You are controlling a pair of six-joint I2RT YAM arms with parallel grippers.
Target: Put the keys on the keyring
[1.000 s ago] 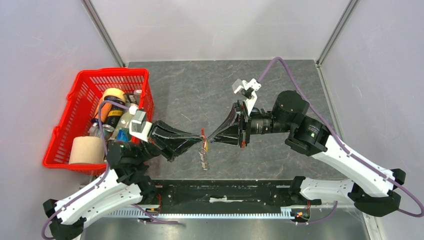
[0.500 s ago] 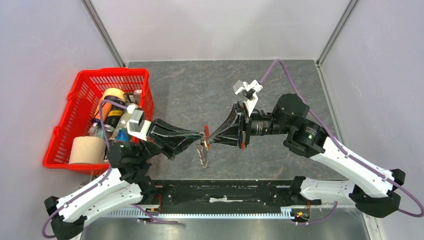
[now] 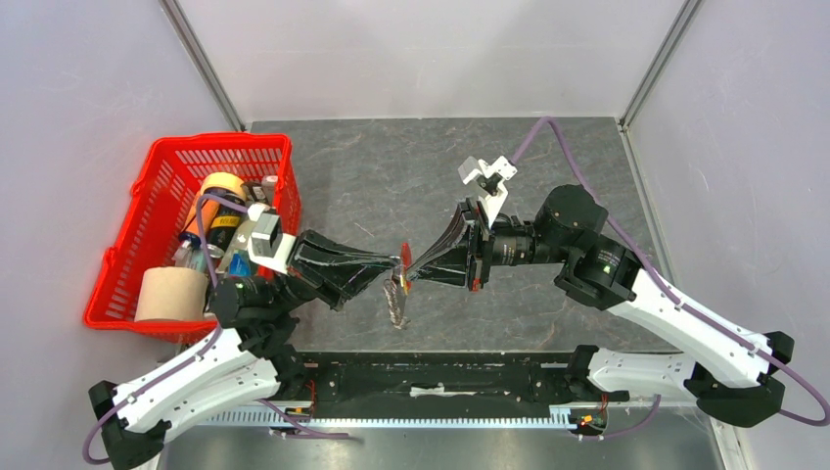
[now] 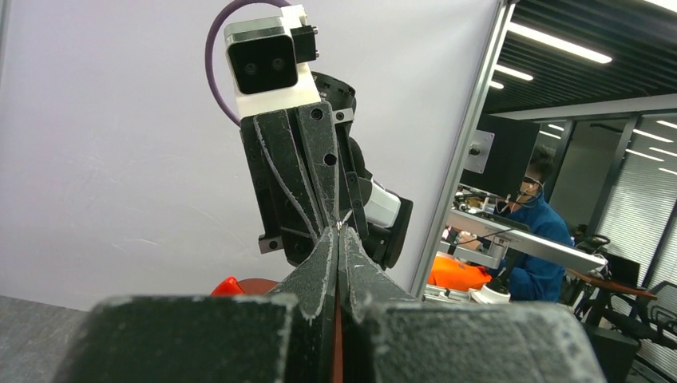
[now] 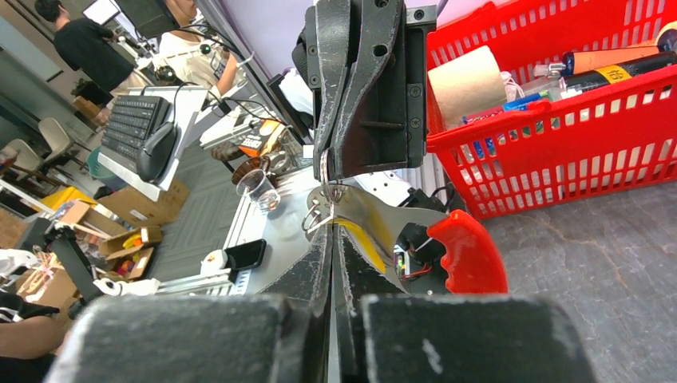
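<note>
Centre of the top view: left gripper (image 3: 389, 270) and right gripper (image 3: 412, 277) are meeting tip to tip above the table (image 3: 548, 157). Both pairs of fingers are pressing together. The left ones look to be clamping the keyring (image 3: 404, 256), with a red sliver showing between them in the left wrist view. What the right is pinching, cannot tell.

Since a second ago the red loop is tipping up toward the right gripper, and the keys (image 3: 395, 305) are swinging in beneath, hanging slanted.

Reading: the arms are re-angling the loop for threading; not yet done.
</note>
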